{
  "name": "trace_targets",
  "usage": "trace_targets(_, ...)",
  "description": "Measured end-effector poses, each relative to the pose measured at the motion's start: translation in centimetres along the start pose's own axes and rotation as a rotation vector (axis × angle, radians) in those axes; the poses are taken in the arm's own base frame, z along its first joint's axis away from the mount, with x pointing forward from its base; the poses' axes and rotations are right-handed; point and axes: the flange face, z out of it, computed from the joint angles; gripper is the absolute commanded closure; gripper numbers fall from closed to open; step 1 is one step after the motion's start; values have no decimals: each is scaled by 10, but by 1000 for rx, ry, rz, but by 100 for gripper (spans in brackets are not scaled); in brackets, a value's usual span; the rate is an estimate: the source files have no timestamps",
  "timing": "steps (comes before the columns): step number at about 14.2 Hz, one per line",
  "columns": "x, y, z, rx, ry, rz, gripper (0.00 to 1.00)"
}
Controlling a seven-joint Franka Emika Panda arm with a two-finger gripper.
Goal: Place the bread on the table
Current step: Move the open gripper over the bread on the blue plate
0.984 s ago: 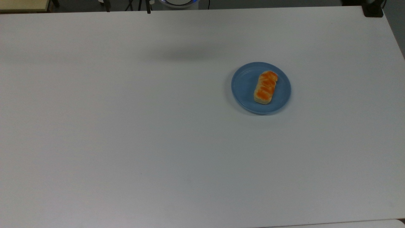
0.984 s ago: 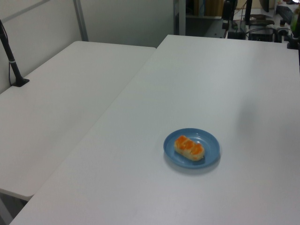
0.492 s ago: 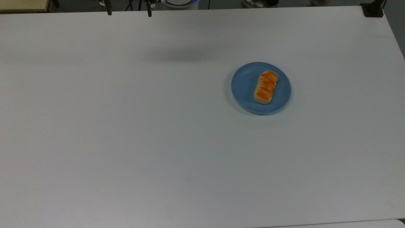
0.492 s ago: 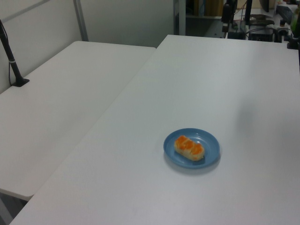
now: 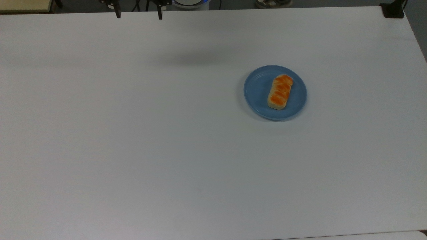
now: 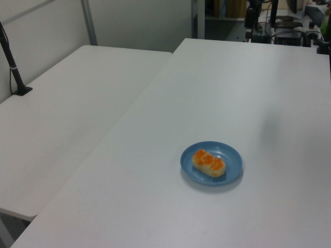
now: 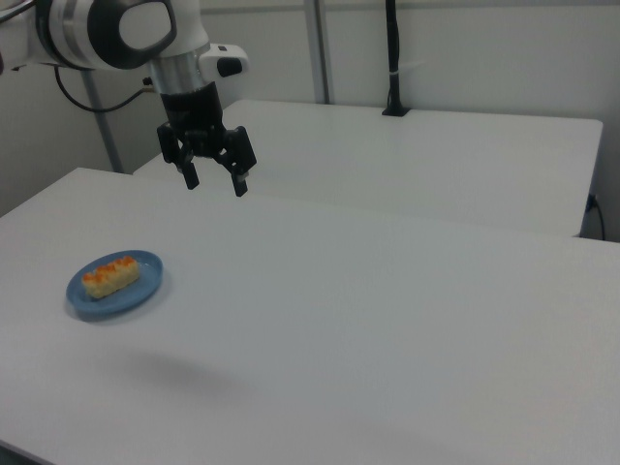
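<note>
The bread (image 5: pixel 280 92) lies on a blue plate (image 5: pixel 257 96) toward the top view's right of the table (image 5: pixel 133 150), with wide bare surface all around. The gripper (image 7: pixel 214 180) hangs high, fingers spread, holding nothing, well apart from the plate.

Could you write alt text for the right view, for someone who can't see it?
A robot arm's open gripper hangs high above a white table. At the right view's left, a small glazed bread lies on a blue plate.
</note>
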Motion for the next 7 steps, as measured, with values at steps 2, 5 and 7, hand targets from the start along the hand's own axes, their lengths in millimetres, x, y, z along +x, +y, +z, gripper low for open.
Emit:
trace_targets(2,0,-10,5,2,-10,-18,0)
trace_targets(5,1,-36,16,16,-33,-49,0)
trace_targets(7,0,-74,27,54,-52,-13,0)
